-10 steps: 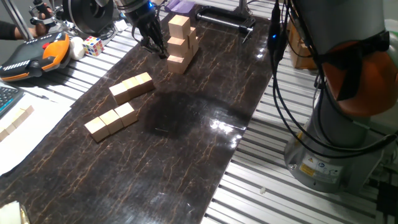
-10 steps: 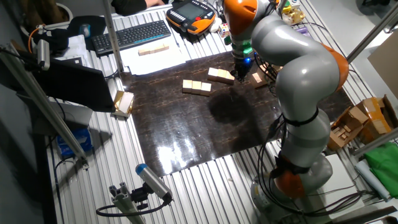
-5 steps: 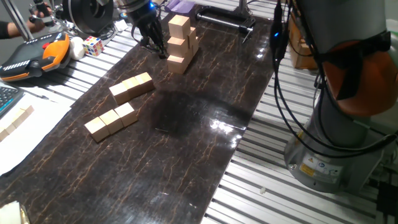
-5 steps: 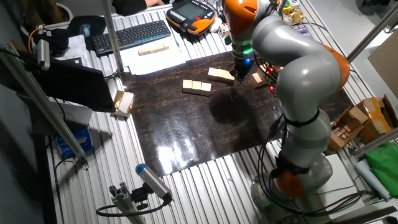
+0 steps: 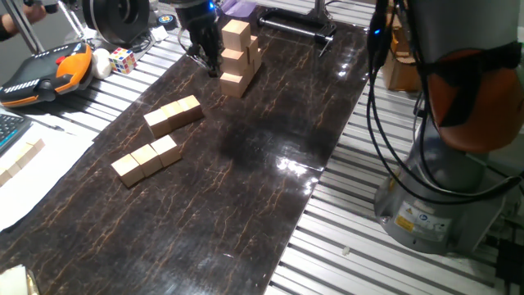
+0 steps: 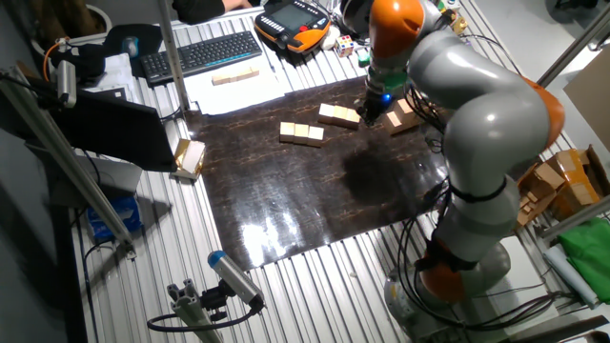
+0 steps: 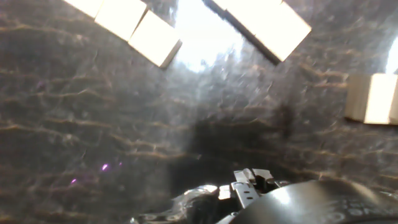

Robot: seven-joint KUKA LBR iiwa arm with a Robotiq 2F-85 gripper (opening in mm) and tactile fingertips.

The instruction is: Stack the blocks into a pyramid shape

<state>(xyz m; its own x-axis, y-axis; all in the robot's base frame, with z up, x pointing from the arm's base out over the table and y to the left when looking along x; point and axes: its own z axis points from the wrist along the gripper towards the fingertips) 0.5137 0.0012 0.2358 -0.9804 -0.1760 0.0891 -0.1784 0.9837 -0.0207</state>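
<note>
The gripper (image 5: 211,59) hangs well above the dark marbled mat (image 5: 246,172), just beside the stepped pile of blocks (image 5: 237,57) at the far end of the mat. Nothing is seen between the fingers; the jaws are shut. In the other fixed view the gripper (image 6: 372,110) sits between a row of blocks and the pile (image 6: 400,118), which is partly hidden by the arm.

The pile in the one fixed view rises three cubes high. Its stepped side faces toward the camera and further cubes show behind the front column.

Two rows of tan cubes lie flat on the mat, well apart from the pile. The nearer row (image 5: 173,115) lies closer to the gripper; the second row (image 5: 146,159) lies just beyond it toward the mat's near left edge. In each row the cubes touch side by side. The hand view shows both rows at the top of the frame, one at upper left (image 7: 127,22) and one at upper right (image 7: 267,22), with part of the pile (image 7: 372,98) at the right edge.

Off the mat, on the ribbed table (image 5: 344,238), lie a multicoloured puzzle cube (image 5: 123,59) and an orange pendant (image 5: 45,74)
</note>
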